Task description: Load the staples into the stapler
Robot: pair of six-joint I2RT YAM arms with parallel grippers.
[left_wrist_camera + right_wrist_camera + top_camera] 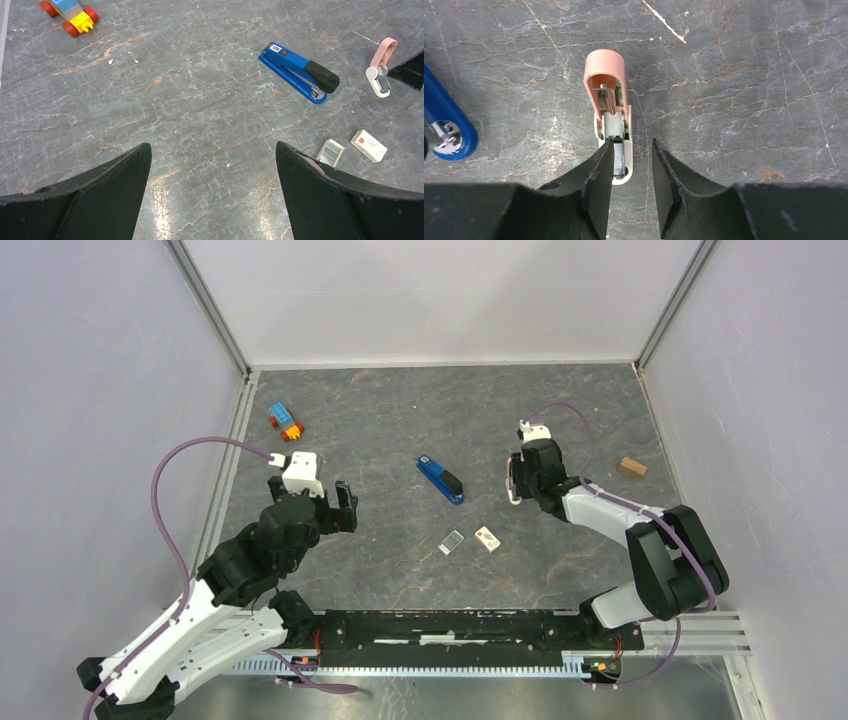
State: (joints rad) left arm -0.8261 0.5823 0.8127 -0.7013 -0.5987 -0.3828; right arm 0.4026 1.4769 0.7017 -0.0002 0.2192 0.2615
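Starting on the left, the left gripper [212, 144] hangs over the tabletop [200, 100] with its jaws spread wide and nothing in them.

The stapler [295, 71] lies ahead of it and off to its right, closed and flat on its base. Its long axis runs on a diagonal. The blue nose points away and leftward, and the black end angles back toward the right gripper [632, 142]. It looks rigid and a bit weighty for its size, with a smooth top that's probably slippery. Pinching across the narrow sides at mid-body seems the safest bet.

The staples [330, 152] sit just off the tip of the left gripper's right-hand finger, nearer than the stapler. The strip's long axis points roughly toward the right gripper. It's likely feather-light and brittle, and awkward to lift since it lies flat. Best to nip the long edges gently.

The right gripper has its jaws partway apart, straddling the near end of a pink-and-white piece [605, 75]. It doesn't look clamped. The stapler is off to its left.
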